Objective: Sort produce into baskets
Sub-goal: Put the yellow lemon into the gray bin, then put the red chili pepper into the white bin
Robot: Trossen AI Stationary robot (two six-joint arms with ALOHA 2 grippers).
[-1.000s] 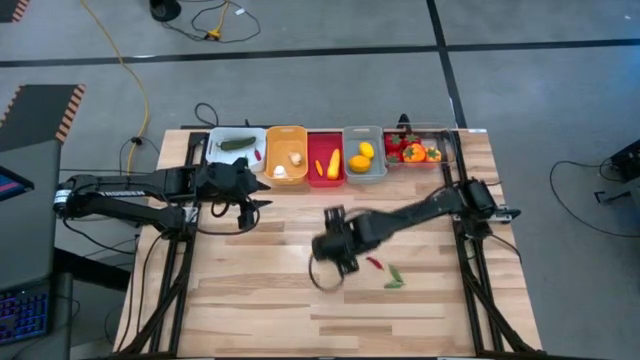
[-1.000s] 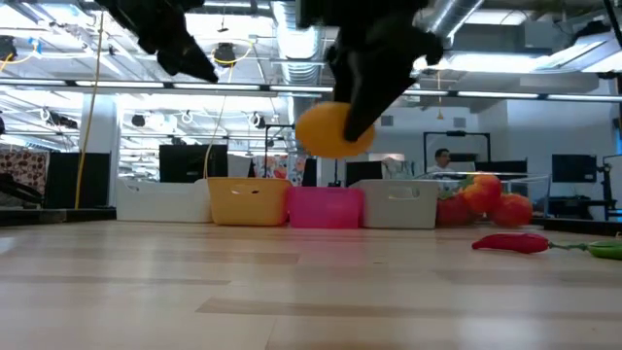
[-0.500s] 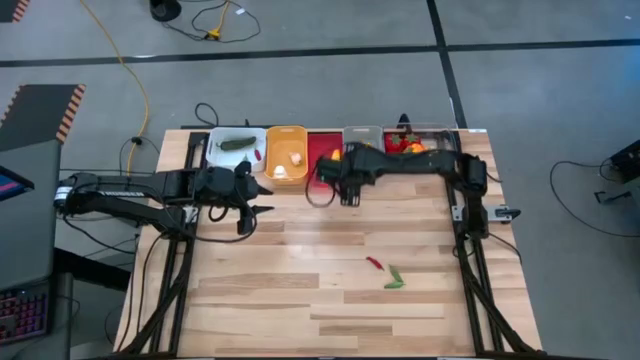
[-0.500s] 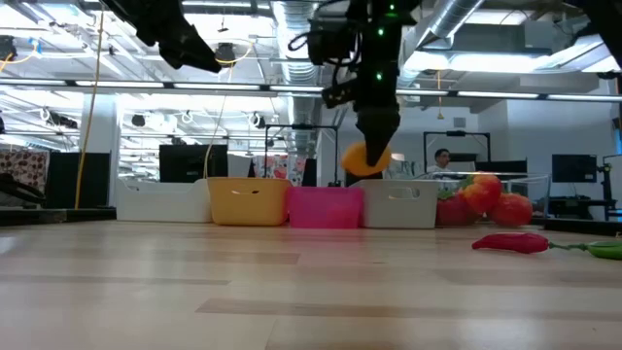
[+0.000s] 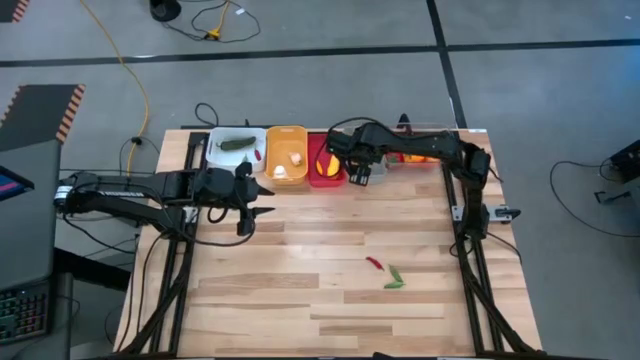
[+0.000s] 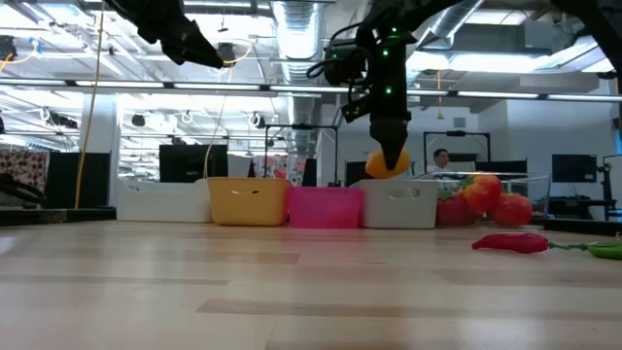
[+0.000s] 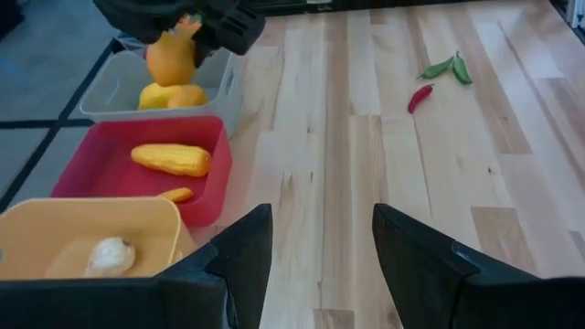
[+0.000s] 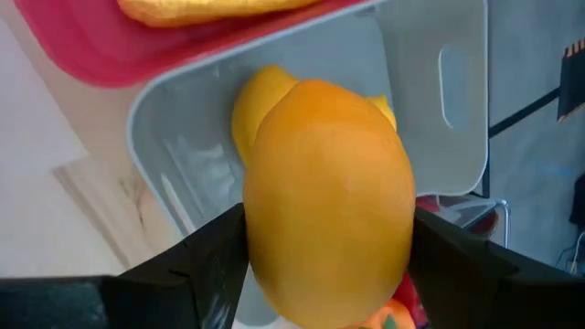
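Note:
My right gripper [image 5: 362, 165] is shut on a round orange fruit [image 8: 329, 210] and hangs over the grey basket [image 8: 430, 100], which holds yellow lemons [image 7: 172, 95]. In the low view the fruit [image 6: 387, 163] sits just above the basket's rim. The white [image 5: 235, 145], orange [image 5: 287, 152], red [image 5: 322, 168] and clear [image 5: 432, 140] baskets stand in the same row along the far edge. A red chilli [image 5: 374, 263] and a green piece [image 5: 395, 277] lie on the table's near right part. My left gripper [image 7: 320, 228] hovers open near the orange basket, holding nothing. My right gripper pinches the orange fruit between its two fingers [image 8: 206, 265], one on each of two opposite sides [image 8: 265, 228]. The fingers come from above, slanting down toward the far edge. The fruit is lifted clear, over the grey basket's opening and the lemons.
The red basket holds a yellow corn piece [image 7: 170, 159], the orange basket a white garlic [image 7: 108, 256], the white basket a green piece [image 5: 237, 144]. Tomatoes and peppers [image 6: 481, 199] fill the clear basket. Bare wood spreads across the table's middle and near left.
My right gripper has swung from the table's middle toward the far edge with the orange fruit, passing the red basket and arriving over the grey one. It has turned and tipped further down on the way. The fruit stays in its hold, clear of the table.

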